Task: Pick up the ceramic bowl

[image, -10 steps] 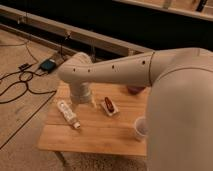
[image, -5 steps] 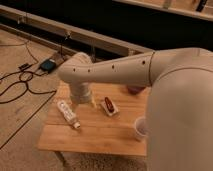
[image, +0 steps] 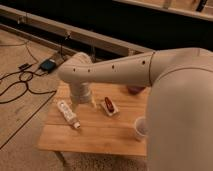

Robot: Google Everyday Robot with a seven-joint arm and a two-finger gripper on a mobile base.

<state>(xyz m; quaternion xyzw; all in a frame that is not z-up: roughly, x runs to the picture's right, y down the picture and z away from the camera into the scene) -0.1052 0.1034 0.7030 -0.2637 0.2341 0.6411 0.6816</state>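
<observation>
The ceramic bowl (image: 135,90) is a dark maroon shape at the far side of the wooden table (image: 100,132). My pale arm crosses in front of it and hides most of it. My gripper (image: 86,101) hangs down from the wrist over the left part of the table, well to the left of the bowl, between a white tube and a red-and-white packet. It holds nothing that I can see.
A white tube (image: 67,114) lies at the table's left. A small packet with a red top (image: 109,106) lies in the middle. A pale translucent cup (image: 141,128) stands near the right front. Cables and a blue device (image: 47,65) lie on the floor at left.
</observation>
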